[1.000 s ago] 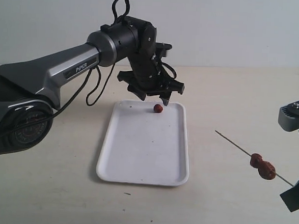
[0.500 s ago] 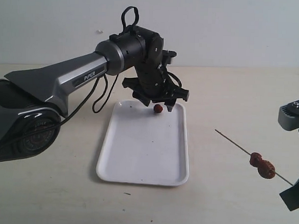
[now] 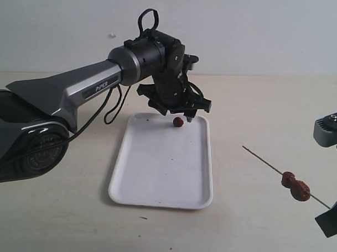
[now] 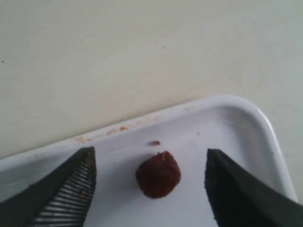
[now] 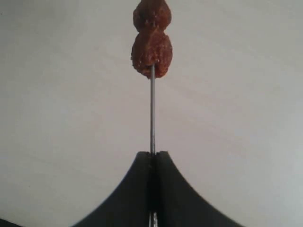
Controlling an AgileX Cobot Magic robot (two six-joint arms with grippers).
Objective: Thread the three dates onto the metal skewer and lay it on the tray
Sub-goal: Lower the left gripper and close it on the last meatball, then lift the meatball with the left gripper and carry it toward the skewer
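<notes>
tray [image 3: 155,175] lying flat in middle. left gripper [image 3: 176,112] hanging right over its far end, fingers [image 4: 66,187] pointing down and standing wide apart. right gripper [image 5: 152,161] waiting well off to the right, squeezing tight on metal skewer [image 3: 264,161] — bare tip pointing toward tray, two dates [image 3: 296,187] sitting on it side by side. last date [image 4: 158,174] lying loose on tray near far rim, right between left fingers, touching neither — roundish, no long side to line up. left gripper being much nearer, so grab looks like its job.
</notes>
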